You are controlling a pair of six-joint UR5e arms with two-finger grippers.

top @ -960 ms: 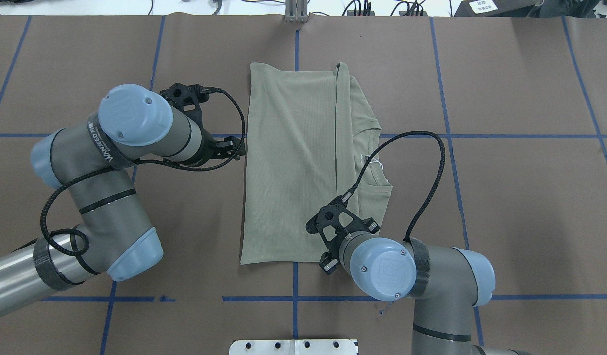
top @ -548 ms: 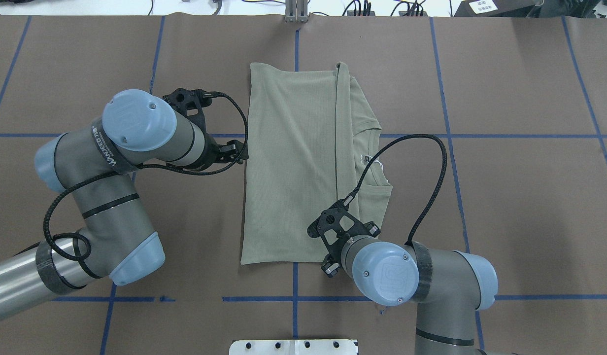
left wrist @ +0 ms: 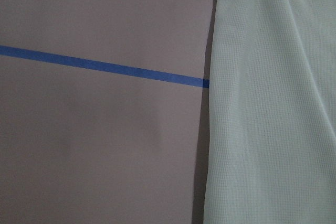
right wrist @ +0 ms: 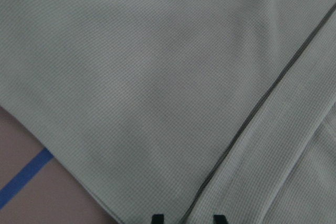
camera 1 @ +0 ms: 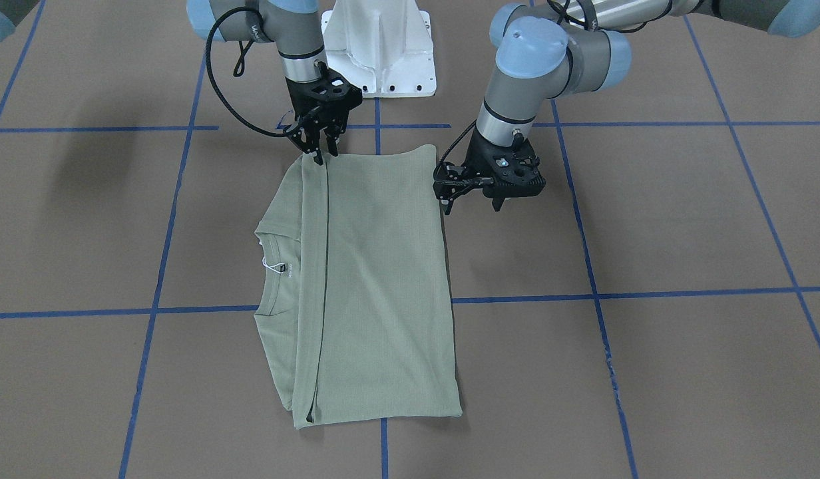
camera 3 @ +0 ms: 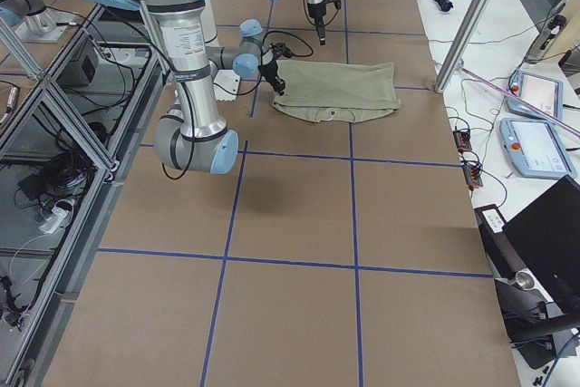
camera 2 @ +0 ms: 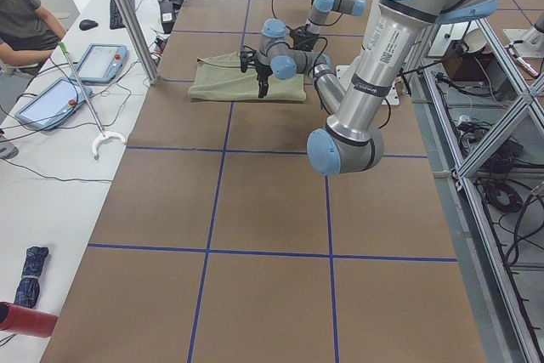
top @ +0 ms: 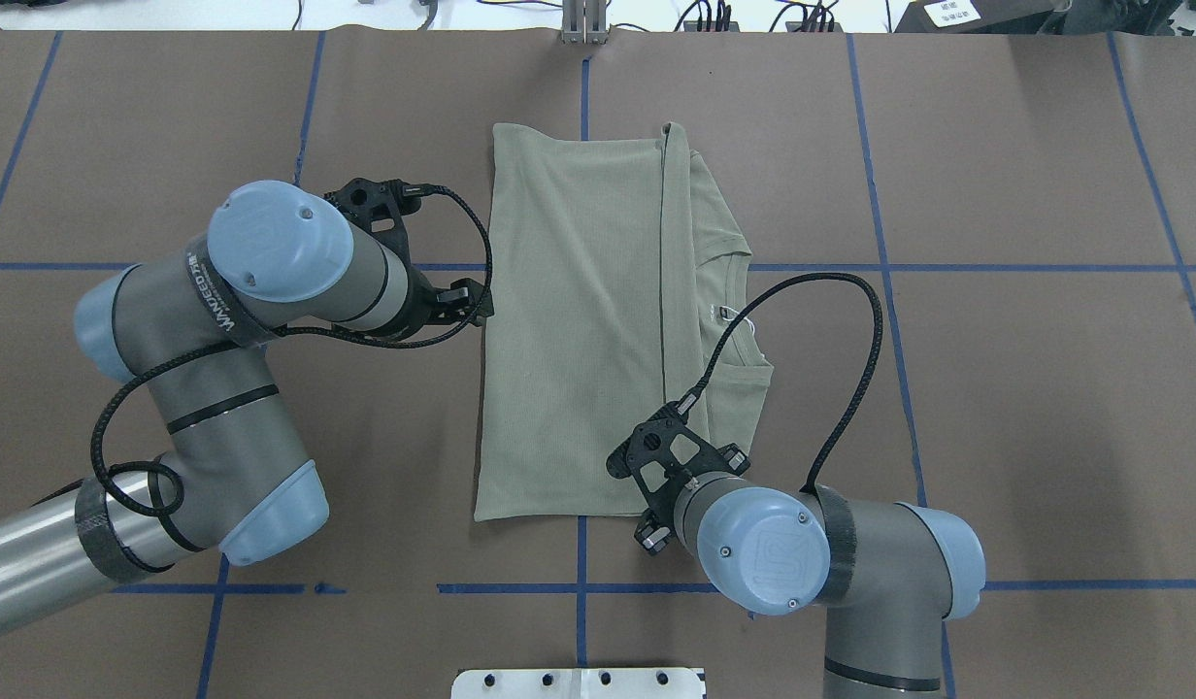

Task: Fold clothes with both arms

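The brown table (top: 996,146) carries a pale green shirt (top: 569,320), folded into a long flat strip at its middle, with the neck turned towards the robot's right. The left arm (top: 219,388) reaches in from the left. The right arm (top: 870,563) bends over the shirt's near end. The left pincer (camera 1: 472,206) hangs spread wide over bare table, just beside the shirt's left edge. The right pincer (camera 1: 323,156) points down at the near hem, narrowly parted and holding nothing. Its fingertips (right wrist: 157,217) stand on either side of the dark fold line; whether they touch the cloth cannot be told. A white hang tag (camera 1: 271,266) lies at the neck.
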